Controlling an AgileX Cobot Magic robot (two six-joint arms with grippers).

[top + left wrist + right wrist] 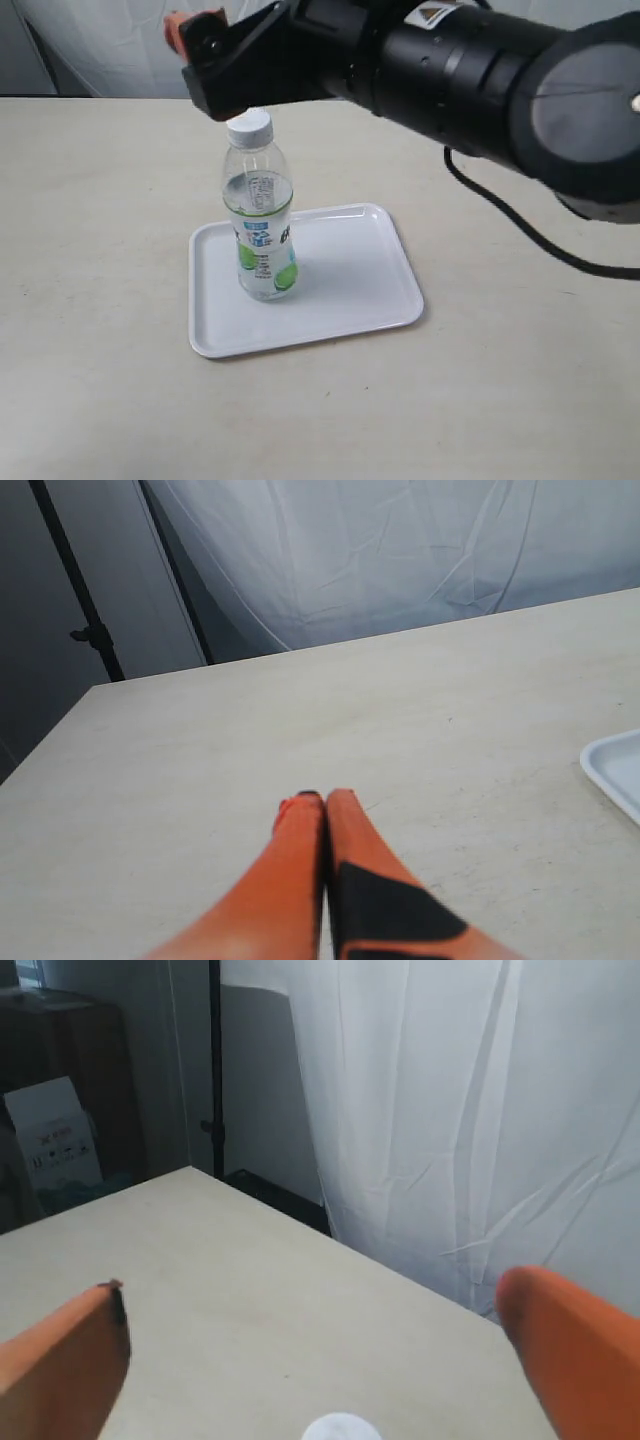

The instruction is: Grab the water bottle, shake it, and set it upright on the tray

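The water bottle (pixel 262 215), clear with a white cap and a lime label, stands upright on the left part of the white tray (pixel 360 280). My right gripper (pixel 205 55) hovers above and in front of the cap, open, with nothing between its orange fingers. Its wrist view shows the two fingers (pixel 60 1360) wide apart and only the bottle's white cap (pixel 340 1427) at the picture's edge. My left gripper (pixel 325 800) is shut and empty over bare table, with a corner of the tray (pixel 615 770) off to one side. The left arm is out of the exterior view.
The beige table (pixel 100 200) extends all round the tray. A black cable (pixel 520 225) trails over it at the right. A white curtain (pixel 450 1110) hangs behind the table's far edge, with a dark stand (pixel 215 1070) and a cardboard box (pixel 50 1135) beyond it.
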